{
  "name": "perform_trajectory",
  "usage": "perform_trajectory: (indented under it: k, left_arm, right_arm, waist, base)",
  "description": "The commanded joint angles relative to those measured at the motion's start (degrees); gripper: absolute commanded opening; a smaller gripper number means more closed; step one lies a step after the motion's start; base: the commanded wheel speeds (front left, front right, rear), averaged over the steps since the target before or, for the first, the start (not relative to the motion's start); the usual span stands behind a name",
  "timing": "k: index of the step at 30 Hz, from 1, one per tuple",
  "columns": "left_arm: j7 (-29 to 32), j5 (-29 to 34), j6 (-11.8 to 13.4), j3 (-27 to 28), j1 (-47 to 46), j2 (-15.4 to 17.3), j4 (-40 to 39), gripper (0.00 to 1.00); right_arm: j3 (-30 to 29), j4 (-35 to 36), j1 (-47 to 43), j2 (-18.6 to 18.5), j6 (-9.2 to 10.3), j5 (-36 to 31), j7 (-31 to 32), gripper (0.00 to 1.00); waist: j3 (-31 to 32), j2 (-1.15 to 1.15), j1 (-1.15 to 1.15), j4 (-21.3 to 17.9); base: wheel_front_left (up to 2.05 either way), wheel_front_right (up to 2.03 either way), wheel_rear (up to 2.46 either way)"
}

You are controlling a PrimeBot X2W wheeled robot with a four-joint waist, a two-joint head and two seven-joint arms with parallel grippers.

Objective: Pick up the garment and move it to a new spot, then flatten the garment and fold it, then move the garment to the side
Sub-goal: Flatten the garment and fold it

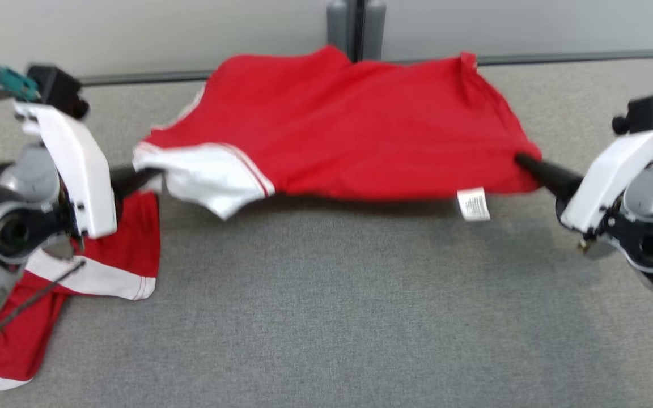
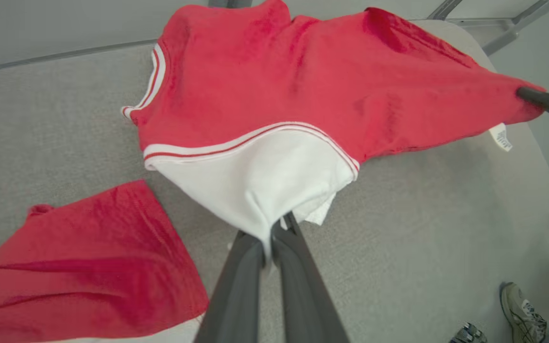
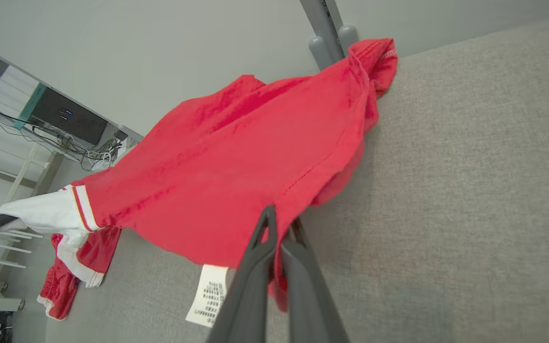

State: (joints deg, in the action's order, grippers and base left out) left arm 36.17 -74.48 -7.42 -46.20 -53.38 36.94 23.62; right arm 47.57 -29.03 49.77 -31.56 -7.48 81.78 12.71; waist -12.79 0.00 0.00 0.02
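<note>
Gripping the white sleeve [image 2: 255, 181] of the red garment [image 2: 279, 81] at six o'clock with left gripper [image 2: 274, 229], clamped tight. At two o'clock, right gripper [image 2: 528, 93] nipping its hem. At eight, another red cloth [image 2: 79, 276]; at five, a shoe [image 2: 517, 305].

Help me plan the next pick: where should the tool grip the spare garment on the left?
Probably its far corner, pinched from above: the spare garment lies flat on the table, and two bare edges meet there.

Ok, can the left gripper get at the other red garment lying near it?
Probably not yet: the left gripper is shut on the white sleeve of the shirt. The other garment lies close by, uncovered, so it looks reachable once the sleeve is released.
</note>
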Motion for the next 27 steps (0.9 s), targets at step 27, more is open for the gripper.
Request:
perform_trajectory:
  k: [27]
  left_arm:
    - [21.5, -16.7, 14.6, -8.4, 25.4, 22.7, -44.9, 0.0]
  right_arm:
    - [8.5, 19.6, -21.5, -25.3, -0.02, 6.7, 20.9, 0.0]
  waist:
    - [9.3, 0.0, 0.0, -1.8]
  base:
    - [0.0, 0.0, 0.0]
